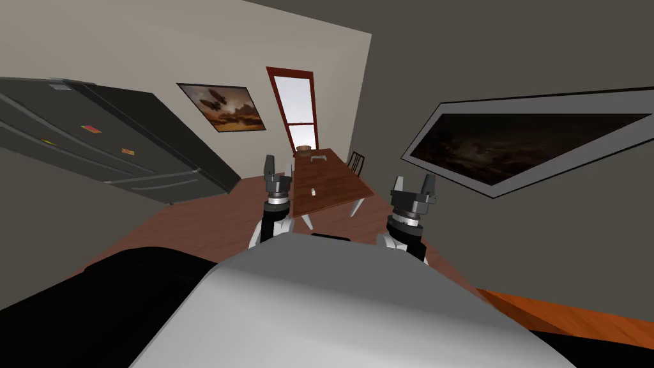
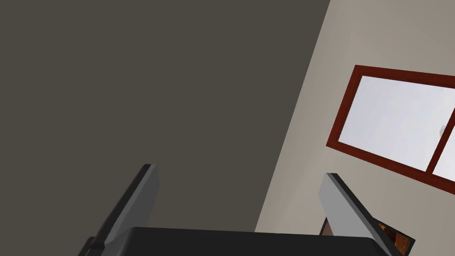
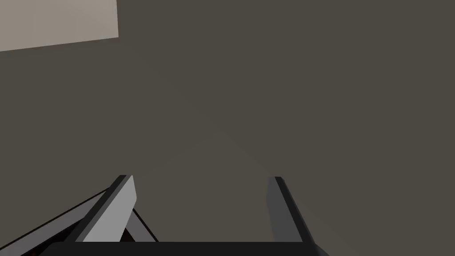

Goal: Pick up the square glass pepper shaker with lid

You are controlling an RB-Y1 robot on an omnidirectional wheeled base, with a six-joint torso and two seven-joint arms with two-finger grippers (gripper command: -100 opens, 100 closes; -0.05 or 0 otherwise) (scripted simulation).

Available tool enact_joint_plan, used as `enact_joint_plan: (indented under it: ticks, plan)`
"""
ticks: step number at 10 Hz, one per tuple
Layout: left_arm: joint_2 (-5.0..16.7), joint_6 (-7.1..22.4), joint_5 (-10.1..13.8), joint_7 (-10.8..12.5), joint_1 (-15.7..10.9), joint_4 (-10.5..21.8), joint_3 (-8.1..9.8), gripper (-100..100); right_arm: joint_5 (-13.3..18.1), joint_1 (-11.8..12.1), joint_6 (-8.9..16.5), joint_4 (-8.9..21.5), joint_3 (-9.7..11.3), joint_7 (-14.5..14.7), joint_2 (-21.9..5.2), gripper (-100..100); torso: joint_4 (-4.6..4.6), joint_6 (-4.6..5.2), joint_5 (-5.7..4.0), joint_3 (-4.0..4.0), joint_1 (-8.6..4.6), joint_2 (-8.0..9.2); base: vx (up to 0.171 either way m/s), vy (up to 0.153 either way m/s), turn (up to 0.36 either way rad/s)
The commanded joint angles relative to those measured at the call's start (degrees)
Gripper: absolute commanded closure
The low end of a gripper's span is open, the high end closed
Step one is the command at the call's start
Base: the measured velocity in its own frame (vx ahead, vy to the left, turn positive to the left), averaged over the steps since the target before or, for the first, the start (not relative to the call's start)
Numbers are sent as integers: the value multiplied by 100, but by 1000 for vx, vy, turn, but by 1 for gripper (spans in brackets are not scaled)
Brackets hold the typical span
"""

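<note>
The pepper shaker point(image 1: 313, 191) shows as a small pale thing on the brown wooden table point(image 1: 338, 182) across the room. It stands towards the table's near end, closer to the left long edge, and is too small to make out its lid. A bowl point(image 1: 303, 149) sits at the far end and a dark chair point(image 1: 356, 161) stands beside the right edge. The left gripper point(image 2: 239, 171) and right gripper point(image 3: 200, 178) are raised well apart from the table, each with its 2 fingers spread wide and holding nothing.
</note>
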Motion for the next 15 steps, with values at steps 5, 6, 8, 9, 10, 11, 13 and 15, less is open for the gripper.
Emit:
enact_joint_plan:
  ticks: [5,6,8,9,10,11,13,15]
  plan:
    - [452,-186,-142,-262,-170,817,-59,-100,0,-1,0,0,0,0,-1,0,2,1,6,6,25,11,-24,52,-180]
    - [452,-186,-142,-262,-170,873,-59,-100,0,-1,0,0,0,0,-1,0,2,2,6,6,27,11,-24,48,-42]
    - [537,-227,-175,-325,-211,1095,-68,-100,0,0,0,0,0,0,-1,0,1,1,5,4,20,6,-21,39,-90]
    - [628,-270,-212,-392,-255,1339,-76,-100,0,0,0,0,0,0,0,0,1,-1,4,3,15,6,-23,32,-141]
    - [722,-316,-251,-465,-305,1532,-83,-100,0,0,0,0,0,0,0,0,1,1,4,3,15,6,-51,67,-248]
    - [722,-316,-251,-465,-305,1605,-83,-100,0,-1,0,0,0,0,-1,0,3,2,5,8,26,14,-38,65,-92]
    - [922,-415,-339,-624,-419,2112,-94,-100,0,-1,0,0,0,0,-1,0,2,1,6,4,26,7,-28,66,-230]
    - [1026,-468,-386,-709,-483,2401,-97,-100,0,0,0,0,-1,0,-1,0,2,-3,7,5,28,8,-34,56,-125]
